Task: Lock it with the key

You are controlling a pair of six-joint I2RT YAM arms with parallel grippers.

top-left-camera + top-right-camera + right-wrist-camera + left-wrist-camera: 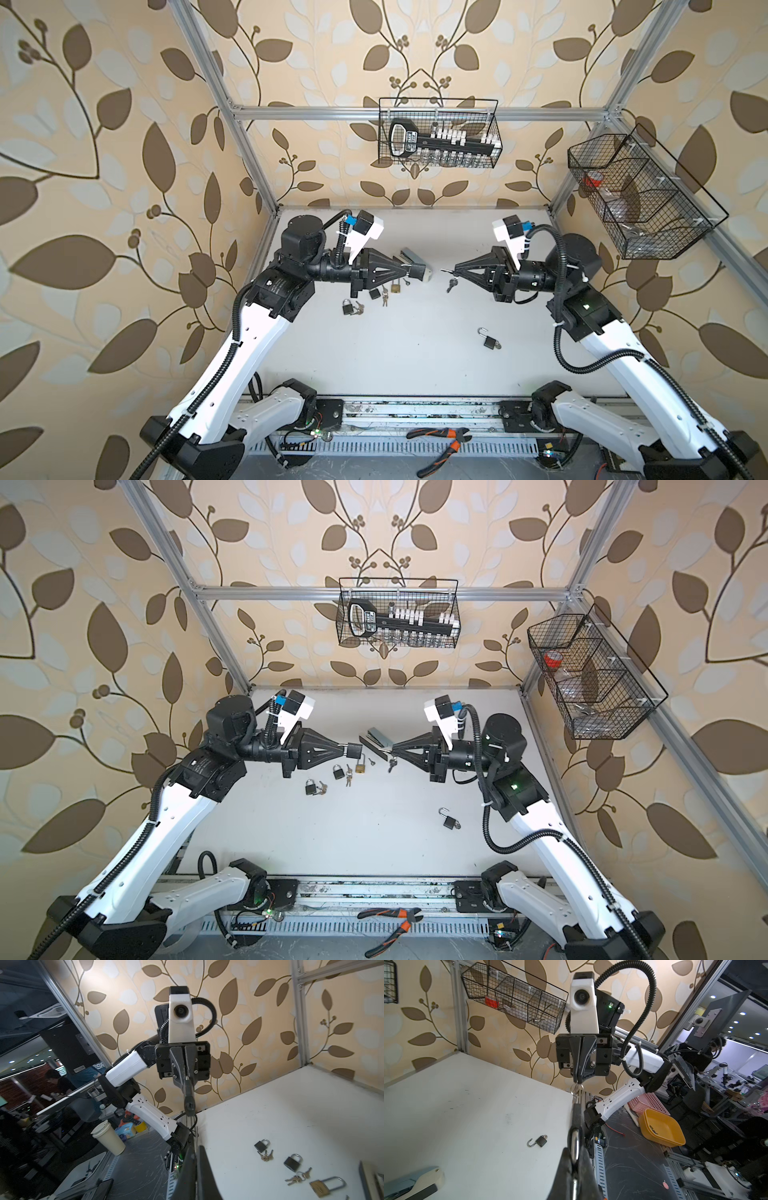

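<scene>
My left gripper (344, 749) is clenched on the shackle of a black padlock (354, 750). It holds the padlock above the table (374, 845), body pointing at my other arm. The left wrist view shows the steel shackle (575, 1144) caught between my fingers. Beneath that gripper lie spare padlocks (292, 1163) with small keys. The right wrist view shows them clearly, and the top views show them too.

At the middle, a top view shows a gap between the padlock and the key (445, 270). From the left wrist view the key seems to meet the padlock's end, though I cannot be sure.

My right gripper (394, 750) is pinched shut on that key, its ring (576, 1089) dangling below. Its own wrist view hides the key. Further right, an open padlock (489, 340) rests on the table.
</scene>
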